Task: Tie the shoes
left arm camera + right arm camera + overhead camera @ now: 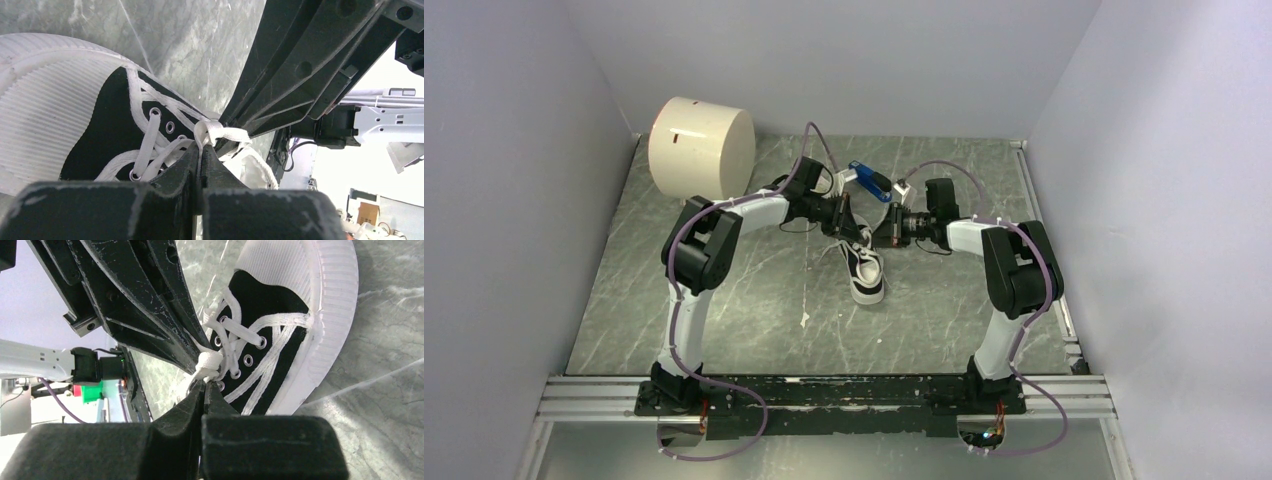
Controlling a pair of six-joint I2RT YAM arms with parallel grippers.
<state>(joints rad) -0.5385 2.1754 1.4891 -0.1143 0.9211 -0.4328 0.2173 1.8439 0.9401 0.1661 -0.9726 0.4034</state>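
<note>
A small black-and-white sneaker (865, 270) with a white sole lies mid-table, toe toward the back. It also shows in the left wrist view (95, 130) and the right wrist view (280, 330). Its white laces (220, 132) form a knot (209, 362) above the tongue. My left gripper (852, 222) is shut on a lace right at the knot (201, 146). My right gripper (880, 232) faces it from the other side and is shut on a lace at the same knot (205, 382). The two grippers' tips almost touch over the shoe's laces.
A large cream cylinder (701, 148) stands at the back left. A blue stapler (870, 181) lies just behind the grippers. A small white scrap (805, 320) lies on the grey marbled table (754, 300). Walls close in both sides.
</note>
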